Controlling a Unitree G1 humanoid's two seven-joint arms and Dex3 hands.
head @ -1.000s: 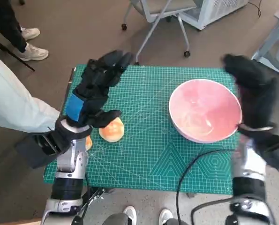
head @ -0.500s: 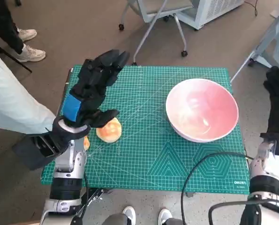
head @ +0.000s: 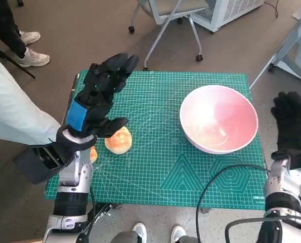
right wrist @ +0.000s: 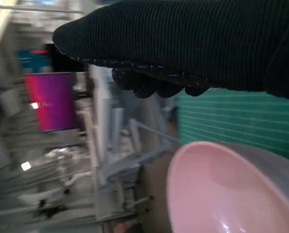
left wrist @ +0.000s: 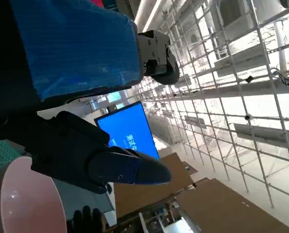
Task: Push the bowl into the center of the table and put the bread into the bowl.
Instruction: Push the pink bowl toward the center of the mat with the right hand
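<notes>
pink bowl (head: 219,118) at 3 o'clock on the green cutting mat (head: 160,167), off centre | right hand (head: 291,125) nearer, just off its 3 o'clock rim, apart, fingers spread, empty | bread roll (head: 119,140) at 9 o'clock, under left hand (head: 97,96), spread, empty, raised | roll's far side hidden by the thumb; contact unclear

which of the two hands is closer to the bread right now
The left hand, black with blue tape on its back: it hangs right over the bread at the mat's left side. The gloved right hand is off the table's right edge, beyond the pink bowl.
</notes>
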